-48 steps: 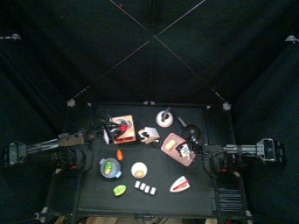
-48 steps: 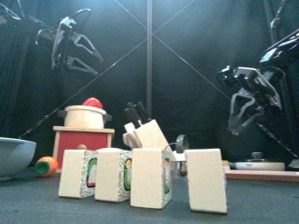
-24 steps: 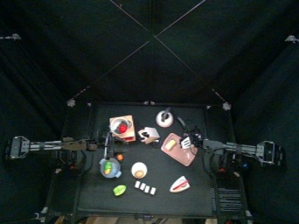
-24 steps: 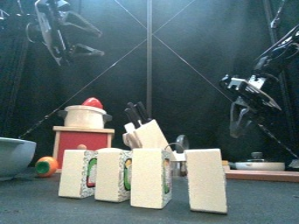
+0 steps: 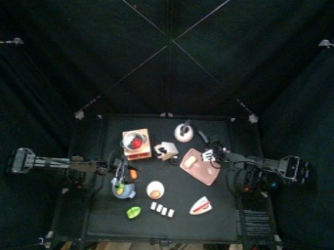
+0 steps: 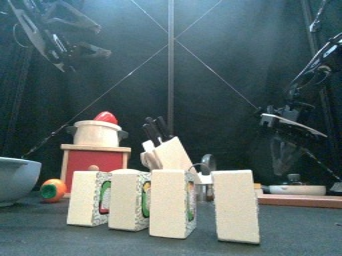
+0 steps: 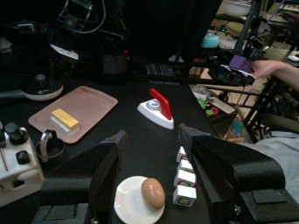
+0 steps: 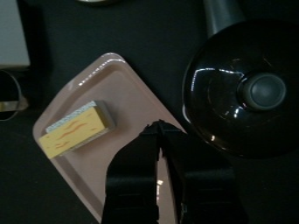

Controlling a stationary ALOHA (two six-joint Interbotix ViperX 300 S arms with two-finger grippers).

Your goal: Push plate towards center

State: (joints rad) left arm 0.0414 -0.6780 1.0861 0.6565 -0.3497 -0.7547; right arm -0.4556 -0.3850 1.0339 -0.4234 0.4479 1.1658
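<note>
The salmon-pink plate (image 5: 198, 167) lies right of the table's middle, with a small yellow-and-red bit on it. In the right wrist view the plate (image 8: 100, 153) fills the middle. My right gripper (image 8: 159, 131) is shut, and its tips sit at the plate's edge beside a dark round lid (image 8: 251, 87). In the top view it (image 5: 212, 154) is at the plate's far right corner, and in the front view it (image 6: 294, 145) hangs low over the plate's edge (image 6: 305, 200). My left gripper (image 7: 152, 140) is open and empty, raised high at the left (image 6: 60, 40).
A tan-orange square with a red round thing (image 5: 136, 140) stands at the back left. A black pot (image 5: 186, 130), a bowl (image 5: 123, 184), an egg on a white dish (image 5: 155, 188), white blocks (image 5: 160, 208) and a red-and-white wedge (image 5: 202, 204) surround the middle. A person's arm (image 7: 274, 70) shows beyond the curtains.
My right gripper has come down to the plate's edge. My left arm has moved toward the front. The plate has barely moved.
</note>
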